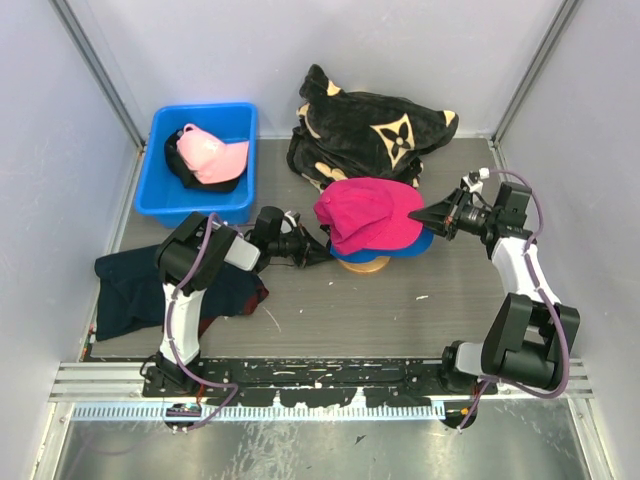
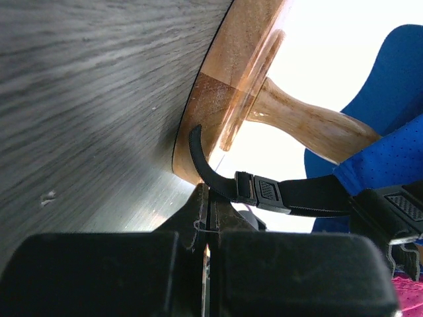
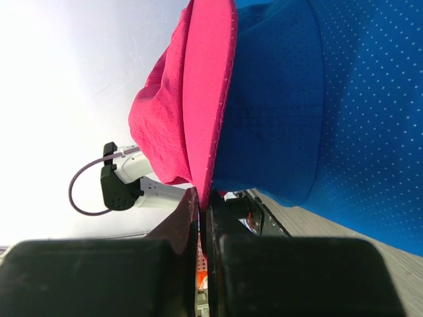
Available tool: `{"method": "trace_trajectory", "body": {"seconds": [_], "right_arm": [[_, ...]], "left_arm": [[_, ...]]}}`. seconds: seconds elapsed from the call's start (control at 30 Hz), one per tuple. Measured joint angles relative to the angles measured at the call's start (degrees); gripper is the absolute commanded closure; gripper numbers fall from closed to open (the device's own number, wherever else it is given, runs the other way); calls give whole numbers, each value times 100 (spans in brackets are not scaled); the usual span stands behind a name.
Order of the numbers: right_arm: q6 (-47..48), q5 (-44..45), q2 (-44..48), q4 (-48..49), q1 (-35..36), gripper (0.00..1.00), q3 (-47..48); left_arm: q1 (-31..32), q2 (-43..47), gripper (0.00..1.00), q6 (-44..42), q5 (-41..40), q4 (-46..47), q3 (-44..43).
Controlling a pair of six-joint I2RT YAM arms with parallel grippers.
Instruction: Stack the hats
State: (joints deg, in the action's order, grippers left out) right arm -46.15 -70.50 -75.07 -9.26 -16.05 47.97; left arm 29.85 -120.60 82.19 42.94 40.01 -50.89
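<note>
A magenta hat (image 1: pixel 368 215) sits on top of a royal blue hat (image 1: pixel 418 243) on a wooden stand (image 1: pixel 362 264) at mid-table. My right gripper (image 1: pixel 425 215) is shut on the magenta hat's brim (image 3: pixel 211 99), with the blue hat (image 3: pixel 317 99) just beside it. My left gripper (image 1: pixel 322 248) is shut at the stand's left side. In the left wrist view its tips (image 2: pixel 209 195) touch a black buckle strap (image 2: pixel 264 191); I cannot tell whether the strap is pinched. A light pink hat (image 1: pixel 210 155) lies on a black hat (image 1: pixel 178 160) in the blue bin (image 1: pixel 200 110).
A big black plush bundle with tan flower marks (image 1: pixel 370 130) lies at the back, right behind the stand. A flat dark navy cloth (image 1: pixel 130 285) lies at the front left beside the left arm. White walls close in the table on three sides.
</note>
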Motion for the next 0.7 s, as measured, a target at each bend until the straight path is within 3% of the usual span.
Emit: {"method": "trace_trajectory", "body": {"seconds": [0.37, 0.53, 0.7], "right_arm": [[-94, -199, -693, 122, -437, 99, -42], [111, 247, -1473, -490, -468, 99, -92], [485, 350, -1532, -986, -354, 99, 219]], "left_arm": [[0, -4, 97, 66, 0, 232, 109], [0, -9, 97, 96, 0, 264, 109], [0, -9, 97, 116, 0, 330, 105]]}}
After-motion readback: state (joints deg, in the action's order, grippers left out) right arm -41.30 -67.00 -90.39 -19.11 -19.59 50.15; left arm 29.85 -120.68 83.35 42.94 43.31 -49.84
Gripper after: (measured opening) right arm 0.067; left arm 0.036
